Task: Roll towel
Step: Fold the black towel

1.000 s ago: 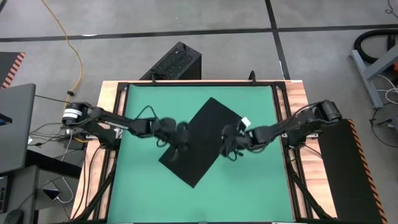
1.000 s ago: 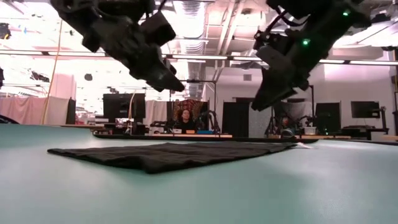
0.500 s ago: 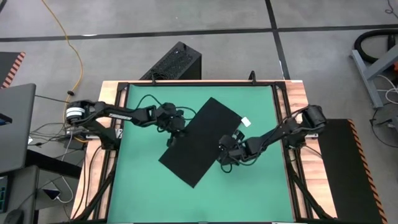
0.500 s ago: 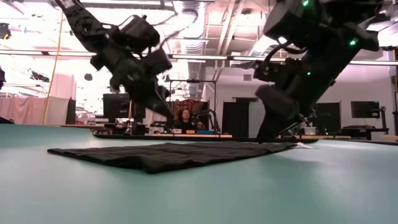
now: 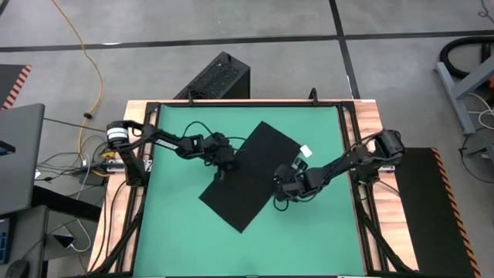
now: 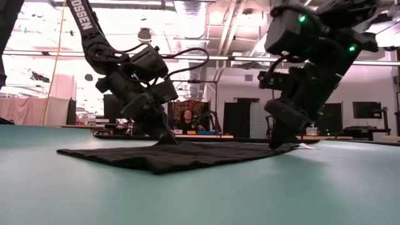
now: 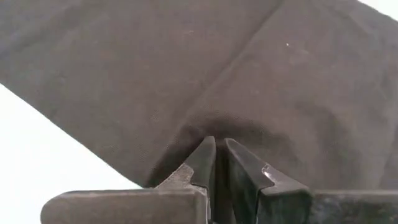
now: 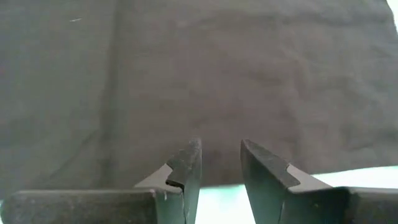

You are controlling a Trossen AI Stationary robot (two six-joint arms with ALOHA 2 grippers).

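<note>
I see my shut left gripper (image 7: pixel 216 149) pressing on the towel (image 5: pixel 251 174) on the green mat (image 5: pixel 177 201); right gripper (image 8: pixel 219 155) half-open at its edge.

The towel (image 5: pixel 248 175) is a black, soft, rectangular cloth, spread flat and unrolled, lying diagonally. A small white tag (image 5: pixel 306 151) sticks out at one edge. The left gripper (image 5: pixel 222 165) and the right gripper (image 5: pixel 279 185) stand at its opposite long edges.
</note>
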